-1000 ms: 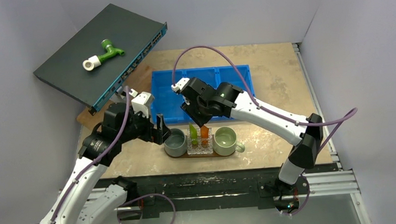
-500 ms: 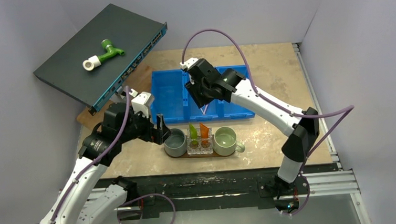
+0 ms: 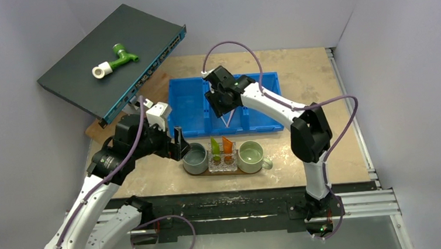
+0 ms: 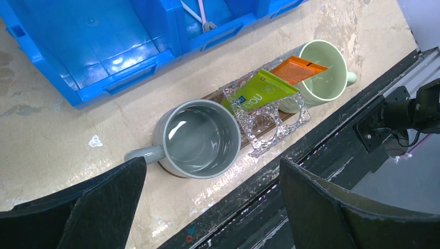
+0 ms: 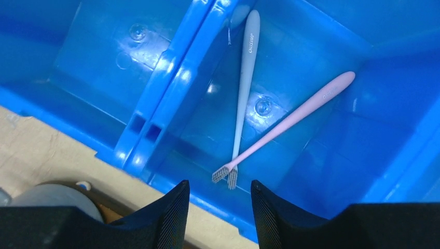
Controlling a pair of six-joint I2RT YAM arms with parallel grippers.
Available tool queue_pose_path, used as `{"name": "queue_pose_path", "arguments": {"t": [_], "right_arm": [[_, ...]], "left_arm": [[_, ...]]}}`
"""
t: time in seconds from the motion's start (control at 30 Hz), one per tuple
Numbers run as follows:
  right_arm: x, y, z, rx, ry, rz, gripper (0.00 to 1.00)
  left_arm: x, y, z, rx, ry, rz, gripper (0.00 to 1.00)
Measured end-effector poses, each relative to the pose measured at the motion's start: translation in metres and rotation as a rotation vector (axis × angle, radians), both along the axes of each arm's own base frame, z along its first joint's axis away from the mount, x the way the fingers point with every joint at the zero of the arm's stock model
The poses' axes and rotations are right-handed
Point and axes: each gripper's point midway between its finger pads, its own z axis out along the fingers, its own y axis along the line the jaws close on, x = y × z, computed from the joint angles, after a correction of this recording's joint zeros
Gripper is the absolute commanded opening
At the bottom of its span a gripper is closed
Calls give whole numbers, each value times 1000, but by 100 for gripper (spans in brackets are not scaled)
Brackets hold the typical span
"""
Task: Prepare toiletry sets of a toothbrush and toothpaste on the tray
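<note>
Right claw (image 5: 220, 191) spread, empty: a double pinch is possible.
Just ahead, slim pale-blue toothbrush (image 5: 244, 88) and slim pink toothbrush (image 5: 296, 116) touch at bristle heads.

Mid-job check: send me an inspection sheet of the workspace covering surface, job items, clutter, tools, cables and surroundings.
Surface: beige tabletop, stained and scuffed.
Job's things: pale blue toothbrush and pink toothbrush lie with heads meeting in the middle compartment of the blue bin. Lime-green tube and orange tube lean in a clear holder on the tray, between a grey mug and a pale green mug.
Clutter: tilted network switch rear left, green-and-white fitting on it; wooden board beneath.
Tools: left tool open beside the grey mug; right tool open, empty, above the toothbrushes.
Cables: purple cable loops along each arm.
Surroundings: pale walls; metal rails at the near edge.
</note>
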Motion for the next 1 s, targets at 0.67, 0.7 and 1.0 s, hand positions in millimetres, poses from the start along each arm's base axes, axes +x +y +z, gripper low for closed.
{"name": "queue_pose_path", "arguments": {"t": [0.67,0.7,1.0], "right_arm": [[41,7,-77,6,58,-64,50],[41,7,-79,5,60,-65,50],[48,4,-92,-8,65,-78,48]], "left_arm": [[1,0,-2,6,4,2,99],[1,0,-2,6,4,2,99],[2,0,-3,8,9,2,99]]}}
